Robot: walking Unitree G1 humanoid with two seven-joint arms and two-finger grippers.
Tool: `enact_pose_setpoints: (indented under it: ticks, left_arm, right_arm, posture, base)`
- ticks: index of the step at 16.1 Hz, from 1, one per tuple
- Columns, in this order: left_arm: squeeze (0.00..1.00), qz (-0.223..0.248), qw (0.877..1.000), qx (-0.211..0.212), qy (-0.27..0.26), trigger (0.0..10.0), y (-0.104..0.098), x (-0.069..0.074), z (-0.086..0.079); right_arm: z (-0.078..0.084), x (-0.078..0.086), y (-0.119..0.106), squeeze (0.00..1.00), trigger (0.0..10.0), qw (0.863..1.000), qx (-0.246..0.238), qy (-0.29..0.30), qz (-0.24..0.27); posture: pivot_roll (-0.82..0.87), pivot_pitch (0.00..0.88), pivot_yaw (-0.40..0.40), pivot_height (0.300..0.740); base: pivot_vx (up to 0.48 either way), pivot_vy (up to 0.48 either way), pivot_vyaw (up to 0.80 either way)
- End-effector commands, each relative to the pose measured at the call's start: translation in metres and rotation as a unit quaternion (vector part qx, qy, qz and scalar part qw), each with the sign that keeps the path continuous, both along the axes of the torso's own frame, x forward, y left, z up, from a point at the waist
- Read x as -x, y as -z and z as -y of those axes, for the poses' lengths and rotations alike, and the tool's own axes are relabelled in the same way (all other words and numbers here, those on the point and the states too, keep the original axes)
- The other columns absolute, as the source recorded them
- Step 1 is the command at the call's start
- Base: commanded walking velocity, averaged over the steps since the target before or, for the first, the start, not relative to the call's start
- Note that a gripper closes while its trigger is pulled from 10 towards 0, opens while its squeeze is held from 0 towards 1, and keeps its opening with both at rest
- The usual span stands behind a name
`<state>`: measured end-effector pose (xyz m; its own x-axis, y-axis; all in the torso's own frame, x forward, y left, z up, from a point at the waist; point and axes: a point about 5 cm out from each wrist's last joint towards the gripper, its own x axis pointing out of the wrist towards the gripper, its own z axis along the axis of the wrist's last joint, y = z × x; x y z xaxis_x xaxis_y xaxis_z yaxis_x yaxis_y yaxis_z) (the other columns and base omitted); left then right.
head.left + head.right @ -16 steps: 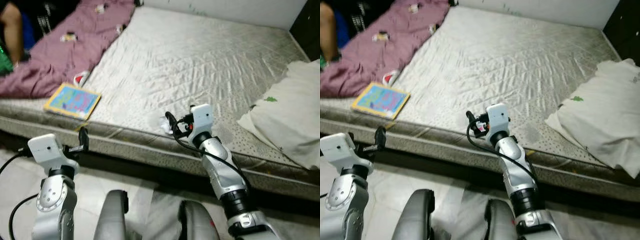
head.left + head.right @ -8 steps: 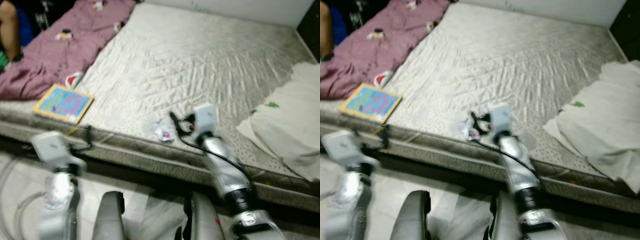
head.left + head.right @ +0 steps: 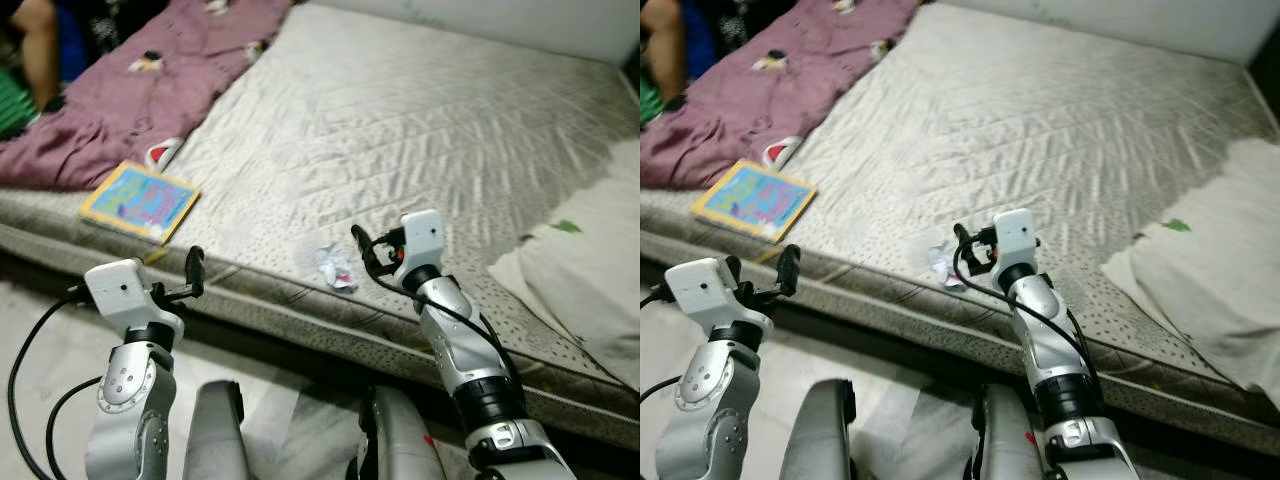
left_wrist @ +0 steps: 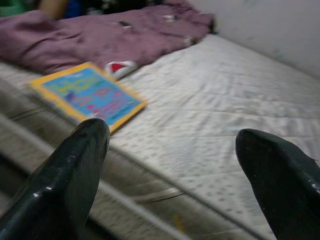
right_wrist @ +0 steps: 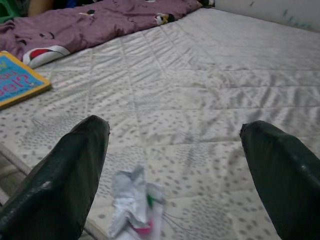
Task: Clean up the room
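Note:
A crumpled white wrapper with a bit of pink lies near the front edge of the grey mattress. My right gripper hovers just to its right, a little above the mattress, fingers open with nothing between them; in the right wrist view the wrapper lies low between the fingers. A colourful book rests at the mattress's left front corner. My left gripper stands open before the mattress edge, pointing towards the book.
A purple blanket with cartoon figures printed on it covers the mattress's left side. A white pillow lies at the right. A person's limb shows at the far left. Pale floor runs below the bed edge.
The camera has shifted and steadied after a blur. The wrapper now lies a little clear of my right gripper's fingers. My left arm stays by the bed edge.

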<state>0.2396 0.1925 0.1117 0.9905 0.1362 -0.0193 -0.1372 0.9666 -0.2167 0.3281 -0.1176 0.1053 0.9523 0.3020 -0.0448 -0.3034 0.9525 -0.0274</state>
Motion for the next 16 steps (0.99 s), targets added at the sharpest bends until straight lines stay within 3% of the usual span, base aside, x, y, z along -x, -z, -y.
enact_pose_setpoints:
  ticks: [1, 9, 16]
  left_arm:
    - [0.0, -0.013, 1.0, 0.001, -0.006, 10.0, 0.0036, 0.0021, -0.0014]
    - [0.0, -0.009, 1.0, 0.003, 0.007, 10.0, 0.0015, 0.0028, 0.0024]
    - [0.0, -0.006, 1.0, 0.001, 0.01, 10.0, 0.0011, 0.0018, 0.004]
  right_arm:
    - [0.0014, 0.0, 0.0052, 0.0, 10.0, 1.0, -0.001, 0.005, -0.015]
    - [0.0046, -0.0006, 0.0114, 0.0, 10.0, 0.999, -0.002, 0.015, -0.033]
    - [0.003, -0.0012, 0.0138, 0.0, 10.0, 0.999, 0.004, 0.005, -0.039]
  posture:
    - [0.14, 0.067, -0.06, 0.58]
    - [0.15, 0.086, -0.054, 0.58]
    - [0.15, 0.073, -0.061, 0.58]
  base:
    - [0.0, 0.0, 0.0]
    - [0.0, 0.442, 0.0]
    - [0.0, 0.0, 0.0]
